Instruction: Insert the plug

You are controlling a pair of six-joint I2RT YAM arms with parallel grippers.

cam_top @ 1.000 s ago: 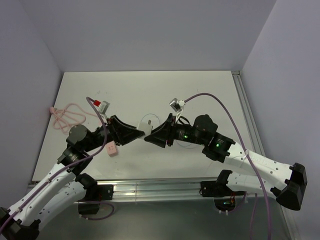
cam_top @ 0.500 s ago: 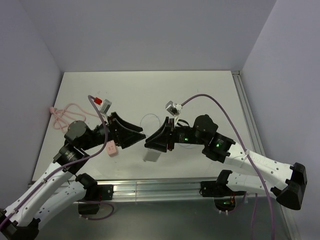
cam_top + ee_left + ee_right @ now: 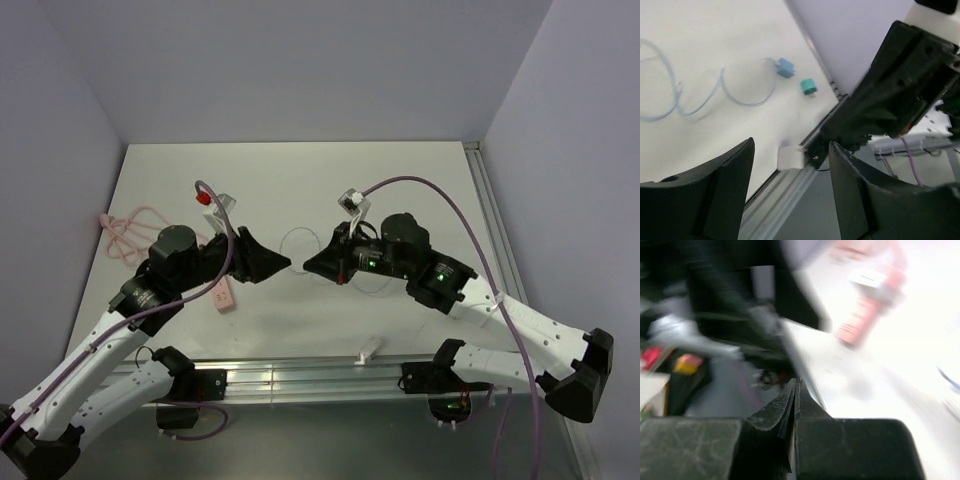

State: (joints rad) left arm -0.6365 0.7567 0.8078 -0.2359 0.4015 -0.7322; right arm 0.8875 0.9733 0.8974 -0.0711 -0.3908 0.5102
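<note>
The thin whitish wire (image 3: 297, 236) loops on the table between the arms. In the left wrist view the wire (image 3: 700, 97) ends in a small bluish plug head (image 3: 785, 66), lying free on the table. I cannot make out the plug head in the top view. My left gripper (image 3: 276, 265) (image 3: 790, 147) is open and empty, above the table. My right gripper (image 3: 312, 266) (image 3: 797, 382) faces it, shut and empty. The pink socket strip (image 3: 224, 296) lies under my left arm and shows blurred in the right wrist view (image 3: 865, 315).
A small white block (image 3: 370, 348) (image 3: 790, 157) with a short prong lies at the table's front edge by the metal rail (image 3: 300, 375). A small teal piece (image 3: 808, 86) lies near the plug head. The pink cord (image 3: 135, 230) is coiled at the left edge.
The white block that was between the two grippers has dropped and slid to the table's front edge. Both grippers have drawn slightly apart, and the left gripper has sunk a little.
</note>
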